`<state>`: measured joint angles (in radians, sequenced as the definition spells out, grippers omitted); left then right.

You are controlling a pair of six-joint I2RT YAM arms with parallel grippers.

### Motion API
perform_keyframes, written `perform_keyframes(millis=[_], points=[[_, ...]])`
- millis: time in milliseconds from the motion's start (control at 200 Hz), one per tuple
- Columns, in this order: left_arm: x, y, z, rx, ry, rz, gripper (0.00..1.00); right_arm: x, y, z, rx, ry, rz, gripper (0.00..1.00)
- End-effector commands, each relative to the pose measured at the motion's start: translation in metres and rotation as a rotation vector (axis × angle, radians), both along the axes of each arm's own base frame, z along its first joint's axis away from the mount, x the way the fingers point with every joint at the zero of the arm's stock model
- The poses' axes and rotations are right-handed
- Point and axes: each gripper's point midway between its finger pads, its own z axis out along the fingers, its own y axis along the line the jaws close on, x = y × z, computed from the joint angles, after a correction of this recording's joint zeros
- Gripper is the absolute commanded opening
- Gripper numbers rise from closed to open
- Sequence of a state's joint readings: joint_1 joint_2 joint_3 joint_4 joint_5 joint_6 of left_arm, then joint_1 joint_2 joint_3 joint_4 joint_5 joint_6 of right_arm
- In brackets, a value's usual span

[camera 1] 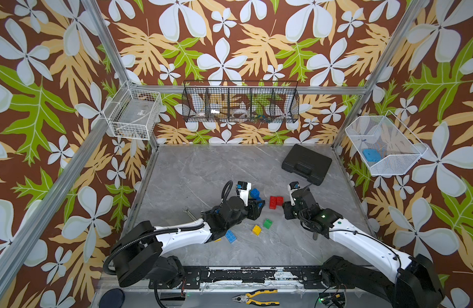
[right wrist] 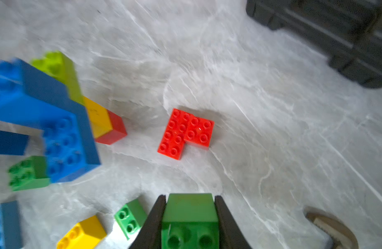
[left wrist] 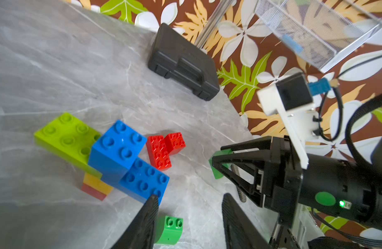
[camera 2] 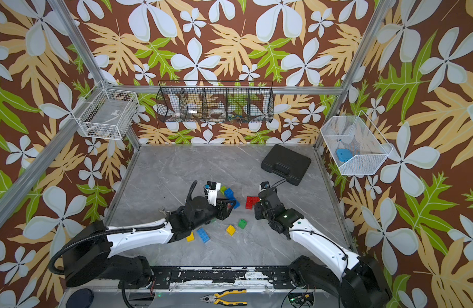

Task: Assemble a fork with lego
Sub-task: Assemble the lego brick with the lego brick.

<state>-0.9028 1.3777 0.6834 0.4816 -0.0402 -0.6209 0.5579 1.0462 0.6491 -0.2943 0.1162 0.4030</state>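
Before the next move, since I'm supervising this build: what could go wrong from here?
1. The right pincer clamps the green brick by its smooth sides; pressed onto studs, it may twist or slip.
2. The open left pincer has a finger beside the long blue brick of the brick stack, which seems perched on a narrow yellow-and-red base; a nudge could topple it.

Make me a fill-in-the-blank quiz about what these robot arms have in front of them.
The right gripper clamps a ___ brick.
The two loose bricks touching in an L shape are ___.
The closed carry case with a handle is ___.
Missing words: green; red; black.
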Motion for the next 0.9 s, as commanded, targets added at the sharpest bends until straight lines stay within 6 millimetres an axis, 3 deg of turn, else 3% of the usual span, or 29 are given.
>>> perform_keyframes(millis=[0, 110, 255, 405, 596, 896], points=[[0.0, -0.001, 0.02, -0.015, -0.028, -0.144, 0.49, 0.001, 0.027, 0.036, 0.086, -0.099, 0.15, 0.02], [0.013, 0.008, 0.033, 0.027, -0.044, -0.166, 0.48, 0.0, 0.037, 0.055, 0.108, -0.136, 0.215, 0.0], [0.032, 0.011, 0.019, 0.072, 0.013, -0.207, 0.45, -0.003, 0.05, 0.066, 0.047, -0.172, 0.264, 0.0], [0.046, 0.005, 0.001, 0.119, 0.057, -0.216, 0.4, -0.003, 0.06, 0.063, -0.005, -0.166, 0.279, 0.0], [0.067, 0.01, -0.003, 0.106, 0.078, -0.178, 0.33, -0.002, 0.064, 0.057, 0.003, -0.147, 0.28, 0.0], [0.069, 0.002, -0.023, 0.133, 0.131, -0.236, 0.32, -0.002, 0.064, 0.052, -0.009, -0.123, 0.269, 0.0]])
